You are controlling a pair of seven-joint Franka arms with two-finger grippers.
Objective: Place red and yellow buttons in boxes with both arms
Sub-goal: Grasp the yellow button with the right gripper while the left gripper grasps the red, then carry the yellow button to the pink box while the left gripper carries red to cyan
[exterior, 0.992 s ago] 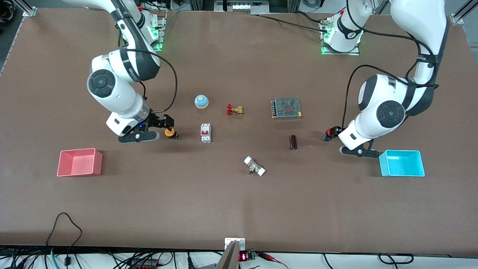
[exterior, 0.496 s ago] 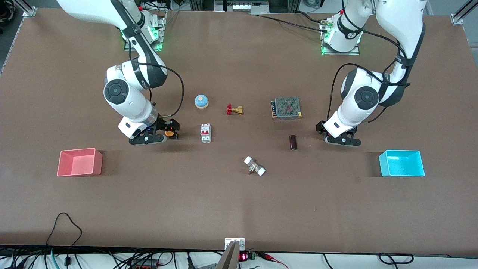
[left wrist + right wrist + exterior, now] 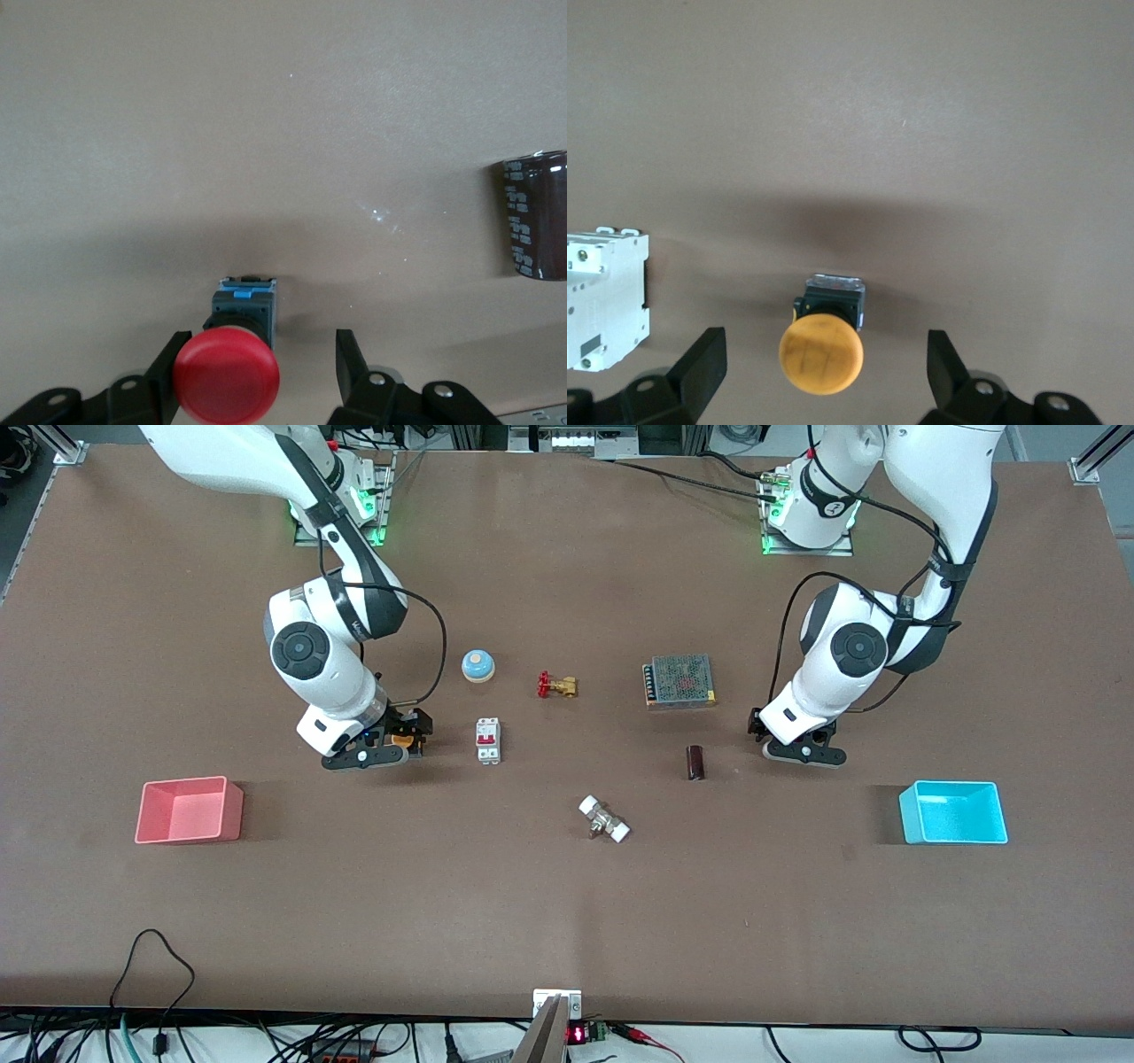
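Note:
The yellow button (image 3: pixel 821 352) stands on the table below the spread fingers of my right gripper (image 3: pixel 824 354), touching neither finger. In the front view the right gripper (image 3: pixel 409 735) is still above the yellow button (image 3: pixel 403 740). The red button (image 3: pixel 226 374) stands between the fingers of my left gripper (image 3: pixel 263 359), which is open, with the cap close to one finger. In the front view the left gripper (image 3: pixel 769 731) is low at the table and hides the red button. The pink-red box (image 3: pixel 186 834) and the cyan box (image 3: pixel 957 835) stand empty, nearer the front camera, one at each end.
A white circuit breaker (image 3: pixel 488 740) stands beside the right gripper, also in the right wrist view (image 3: pixel 607 297). A dark cylinder (image 3: pixel 695 762) lies near the left gripper. A blue dome (image 3: pixel 477 665), brass valve (image 3: pixel 557 685), mesh-topped unit (image 3: pixel 680 681) and white fitting (image 3: pixel 604 819) occupy the middle.
Both hands have swung toward the table's middle. The right gripper has come down over the yellow button. The left hand has moved away from the cyan box and now covers the red button.

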